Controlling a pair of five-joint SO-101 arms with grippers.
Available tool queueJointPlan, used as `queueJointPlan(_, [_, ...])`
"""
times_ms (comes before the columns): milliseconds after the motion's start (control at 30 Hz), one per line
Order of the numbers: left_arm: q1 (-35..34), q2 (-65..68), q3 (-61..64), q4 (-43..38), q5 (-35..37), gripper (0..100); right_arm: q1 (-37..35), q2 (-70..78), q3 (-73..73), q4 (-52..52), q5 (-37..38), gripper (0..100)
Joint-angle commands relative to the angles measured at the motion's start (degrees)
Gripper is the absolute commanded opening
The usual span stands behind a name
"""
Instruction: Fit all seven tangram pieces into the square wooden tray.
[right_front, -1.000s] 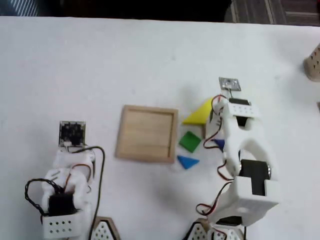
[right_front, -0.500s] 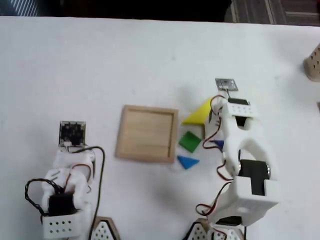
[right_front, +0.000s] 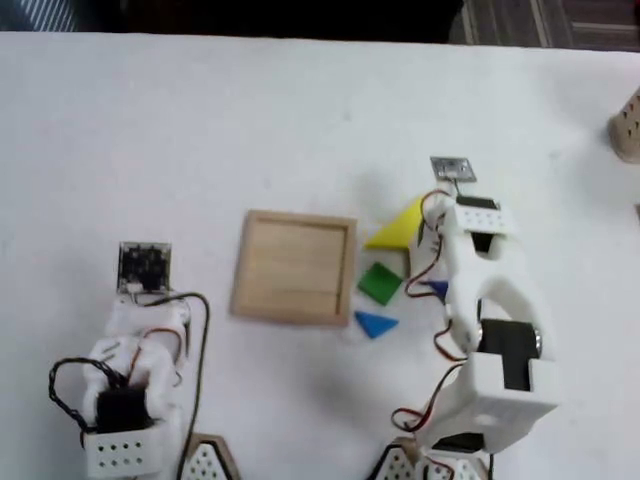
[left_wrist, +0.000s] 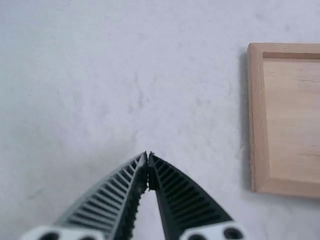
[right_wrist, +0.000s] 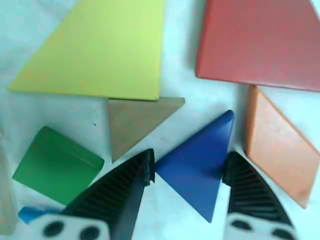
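The square wooden tray (right_front: 295, 267) lies empty in the middle of the table. Just right of it are a yellow triangle (right_front: 400, 225), a green square (right_front: 380, 283) and a light blue triangle (right_front: 375, 323). My right arm (right_front: 480, 300) leans over this group. In the right wrist view my right gripper (right_wrist: 190, 162) is open, its fingers on either side of a dark blue triangle (right_wrist: 197, 165) on the table. Around it lie a brown triangle (right_wrist: 135, 122), an orange parallelogram (right_wrist: 280, 145), a red piece (right_wrist: 260, 40), the yellow triangle (right_wrist: 105, 50) and the green square (right_wrist: 57, 165). My left gripper (left_wrist: 148, 157) is shut and holds nothing, over bare table beside the tray (left_wrist: 255, 115).
My left arm (right_front: 130, 380) sits at the front left, apart from the tray. A perforated wooden object (right_front: 628, 125) stands at the right edge. White tabletop stretches behind and to the left of the tray.
The right arm's wrist has shifted very slightly to the left. The pieces, the tray and the left arm have not moved.
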Motion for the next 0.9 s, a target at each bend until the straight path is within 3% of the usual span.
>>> queueJointPlan(0, [-1.10, -0.48, -0.18, -1.32, -1.76, 3, 0.31, 0.04, -0.35, 1.19, 1.32, 21.9])
queueJointPlan(233, [-1.10, -0.40, -0.18, -1.58, -10.64, 2, 0.40, 0.04, -0.44, 1.10, 1.32, 18.7])
queueJointPlan(700, [-0.75, -0.40, -0.18, -1.58, -10.99, 2, 0.40, 0.04, -0.44, 1.01, 1.32, 15.6])
queueJointPlan(867, [-0.75, -0.40, -0.18, -1.58, -10.99, 2, 0.40, 0.04, -0.35, 0.31, 0.88, 5.4])
